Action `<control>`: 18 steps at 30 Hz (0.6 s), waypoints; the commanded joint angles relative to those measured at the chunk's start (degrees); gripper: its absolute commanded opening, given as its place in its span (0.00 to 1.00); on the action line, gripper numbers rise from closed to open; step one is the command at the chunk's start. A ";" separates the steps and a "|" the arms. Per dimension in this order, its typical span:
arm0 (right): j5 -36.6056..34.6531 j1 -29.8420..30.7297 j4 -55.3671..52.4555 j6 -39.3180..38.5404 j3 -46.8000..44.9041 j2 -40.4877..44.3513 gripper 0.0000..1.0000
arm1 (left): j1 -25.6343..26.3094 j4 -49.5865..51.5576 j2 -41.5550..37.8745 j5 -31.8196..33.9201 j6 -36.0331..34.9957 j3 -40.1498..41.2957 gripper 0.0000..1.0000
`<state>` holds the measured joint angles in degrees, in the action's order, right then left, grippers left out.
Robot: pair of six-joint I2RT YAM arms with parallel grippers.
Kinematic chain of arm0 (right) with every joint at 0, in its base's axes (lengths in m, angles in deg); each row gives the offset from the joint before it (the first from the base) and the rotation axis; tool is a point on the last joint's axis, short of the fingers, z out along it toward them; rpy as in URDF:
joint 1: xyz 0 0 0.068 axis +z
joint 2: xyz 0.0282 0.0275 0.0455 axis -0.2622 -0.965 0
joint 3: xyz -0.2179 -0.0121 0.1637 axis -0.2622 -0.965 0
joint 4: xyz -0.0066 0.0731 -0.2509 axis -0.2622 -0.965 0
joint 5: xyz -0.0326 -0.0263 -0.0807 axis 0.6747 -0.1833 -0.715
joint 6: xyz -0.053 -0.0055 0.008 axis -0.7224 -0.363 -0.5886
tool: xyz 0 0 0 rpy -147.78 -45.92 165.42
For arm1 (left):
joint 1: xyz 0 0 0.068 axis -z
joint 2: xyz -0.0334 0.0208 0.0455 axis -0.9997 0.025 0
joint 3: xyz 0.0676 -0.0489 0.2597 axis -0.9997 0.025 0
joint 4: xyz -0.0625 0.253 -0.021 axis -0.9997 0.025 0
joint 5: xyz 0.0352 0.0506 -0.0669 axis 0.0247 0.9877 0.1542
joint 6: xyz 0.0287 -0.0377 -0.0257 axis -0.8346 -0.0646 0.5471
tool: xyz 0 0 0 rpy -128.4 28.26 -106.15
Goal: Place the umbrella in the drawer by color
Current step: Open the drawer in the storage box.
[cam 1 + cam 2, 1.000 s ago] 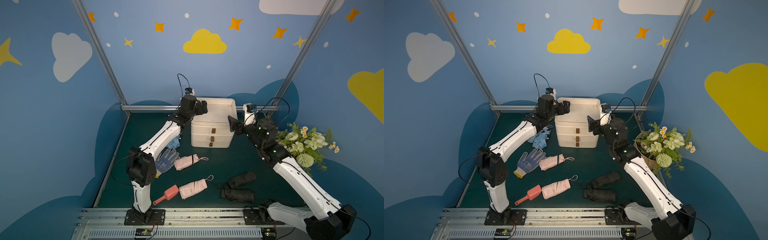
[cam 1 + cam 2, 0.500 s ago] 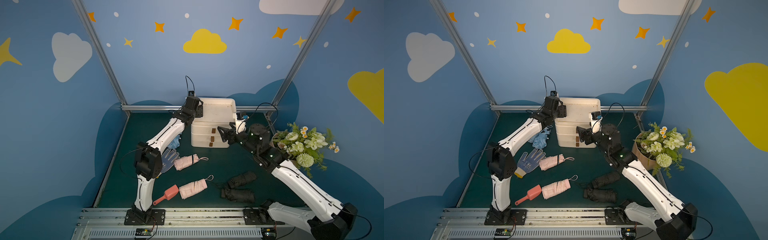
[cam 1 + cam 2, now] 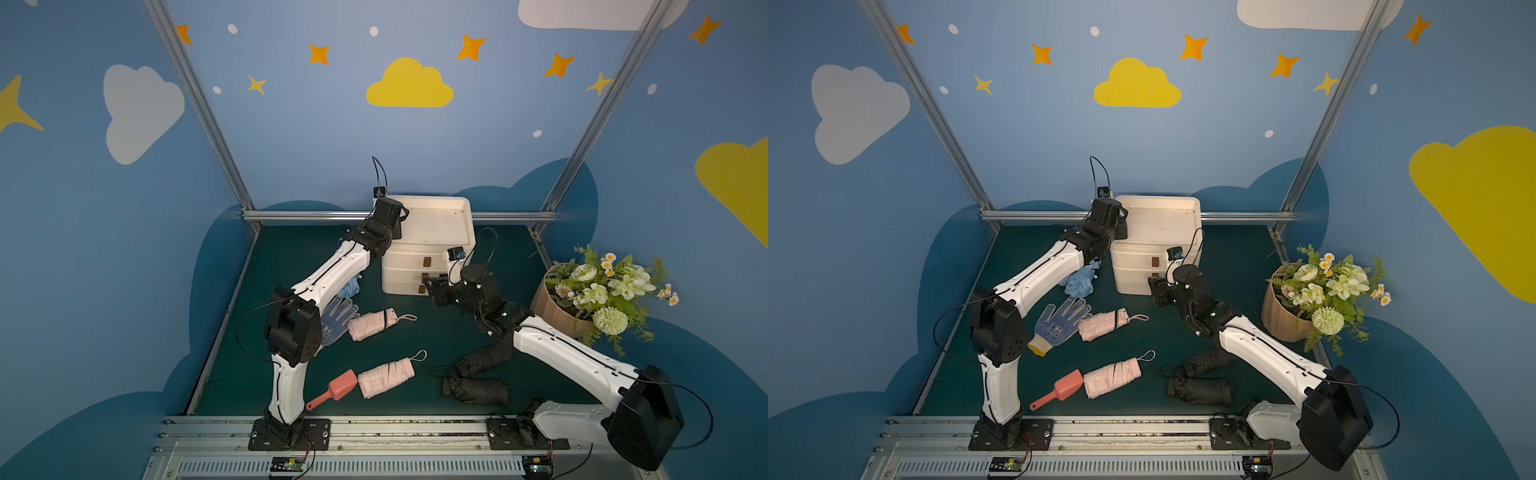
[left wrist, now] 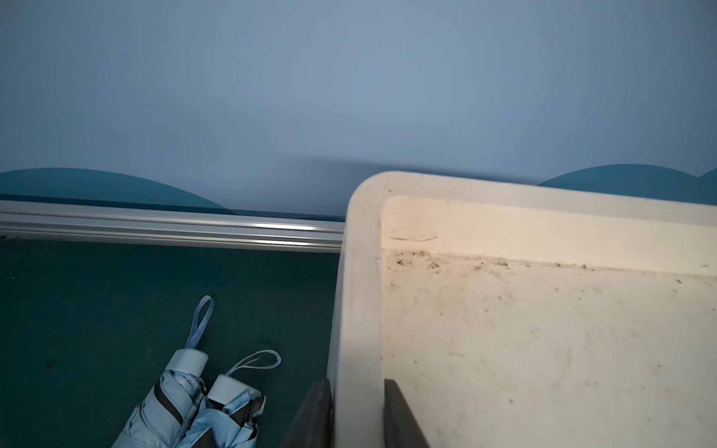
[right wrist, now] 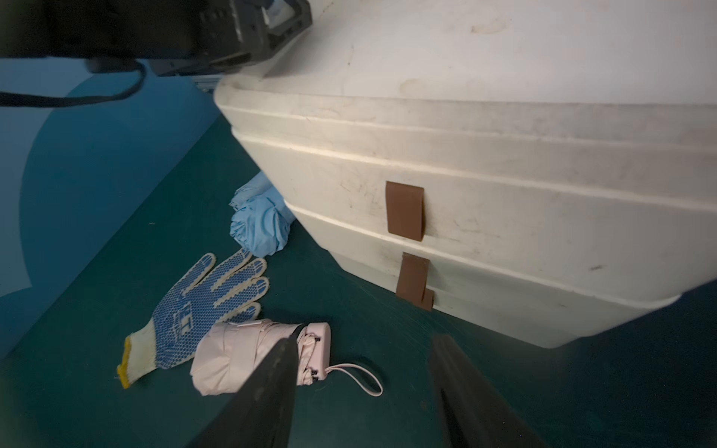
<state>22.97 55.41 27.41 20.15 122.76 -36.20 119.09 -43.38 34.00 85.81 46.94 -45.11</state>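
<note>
Umbrellas (image 3: 372, 324) lie folded on the table (image 3: 436, 332) in a top view: light, soft cloth over stiff ribs, best taken mid-body. Left wrist view: my left tool (image 4: 356, 384) seems to pinch the drawer unit (image 4: 359, 310) by its rim. Right wrist view: my right tool (image 5: 364, 341) is spread and empty before the drawer tabs (image 5: 404, 213).

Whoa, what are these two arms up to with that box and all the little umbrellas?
They are sorting folded umbrellas into a cream drawer unit by color. Right now the left gripper clamps the rim of the unit's top tray, apparently to steady it. The right gripper hangs open and empty in front of the brown pull tabs. The drawers look shut. Two pink umbrellas, two black umbrellas and two light blue umbrellas lie on the green mat.
</note>
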 commanded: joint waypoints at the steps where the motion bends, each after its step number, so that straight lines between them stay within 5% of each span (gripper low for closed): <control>1: -3.14 -1.41 4.48 1.81 0.72 -3.71 0.54 | -0.49 6.71 -2.62 5.45 3.39 2.02 0.25; 18: 3.71 -2.76 9.55 4.03 6.68 -11.74 0.50 | -0.25 5.59 -9.25 3.13 6.88 11.07 0.25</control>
<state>24.72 52.52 34.21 23.28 127.60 -46.63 119.36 -42.44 26.17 88.17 51.88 -35.67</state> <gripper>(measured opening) 0.500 0.251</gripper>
